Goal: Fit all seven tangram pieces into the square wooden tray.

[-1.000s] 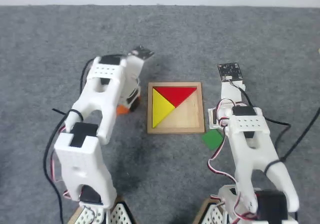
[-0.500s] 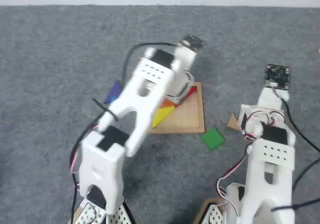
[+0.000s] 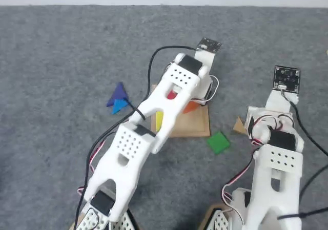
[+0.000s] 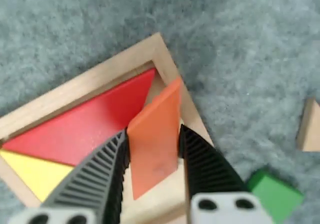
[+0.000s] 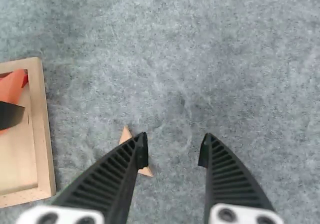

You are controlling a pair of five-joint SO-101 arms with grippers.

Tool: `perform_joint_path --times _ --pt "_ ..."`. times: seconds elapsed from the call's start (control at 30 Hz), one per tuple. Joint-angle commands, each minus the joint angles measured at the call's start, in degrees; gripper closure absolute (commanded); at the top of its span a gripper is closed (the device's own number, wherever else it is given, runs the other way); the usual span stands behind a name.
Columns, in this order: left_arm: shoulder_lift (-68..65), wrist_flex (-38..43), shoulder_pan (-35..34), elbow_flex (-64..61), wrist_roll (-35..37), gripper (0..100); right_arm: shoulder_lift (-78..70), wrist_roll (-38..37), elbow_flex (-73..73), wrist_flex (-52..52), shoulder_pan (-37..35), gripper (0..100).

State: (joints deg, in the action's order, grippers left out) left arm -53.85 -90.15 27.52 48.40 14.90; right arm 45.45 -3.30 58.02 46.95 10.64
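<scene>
left gripper (image 4: 152,134) is clamped on the orange piece (image 4: 159,109), jaws shut against its two long edges. it hangs over the wooden tray (image 4: 167,59), right by the corner next to the red triangle (image 4: 85,129). the piece looks tilted, one end up near the rim and the other down toward the bare floor of the tray, so i'd say it isn't seated yet. gripping it by the long sides makes sense to me, since that leaves the ends free to slide in along the red edge.

the yellow triangle (image 4: 35,171) sits flat in the tray touching the red one, so that's two in and one on the way.

right gripper (image 5: 172,146) hovers over the carpet beside the tray, jaws well apart with nothing in them. the small tan triangle (image 5: 131,144) lies just beside one finger, probably lined up as the next pick. the green square (image 3: 218,142) lies near the tray's corner, and two blue pieces (image 3: 119,99) are together on the far side, well apart from the tray.
</scene>
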Motion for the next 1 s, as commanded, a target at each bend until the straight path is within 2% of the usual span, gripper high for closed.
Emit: perform_joint_path --times 0.0,0.13,0.4,0.8,0.97 --pt "-3.87 -7.47 -0.09 12.88 0.62 79 1.98 0.44 -0.35 0.48 0.66 83.0" --pt "-8.18 -10.55 -0.53 18.95 0.62 77 1.98 0.44 -0.26 0.48 -0.31 83.0" --pt "-5.27 -10.55 -2.73 22.81 0.53 77 1.98 0.35 0.26 0.48 -1.45 83.0" --pt "1.23 -10.55 -3.08 12.00 0.35 78 2.07 0.35 0.26 0.40 -1.45 83.0" --pt "8.44 -10.55 -3.08 8.40 -4.57 80 2.07 0.35 0.26 0.40 -1.45 83.0"
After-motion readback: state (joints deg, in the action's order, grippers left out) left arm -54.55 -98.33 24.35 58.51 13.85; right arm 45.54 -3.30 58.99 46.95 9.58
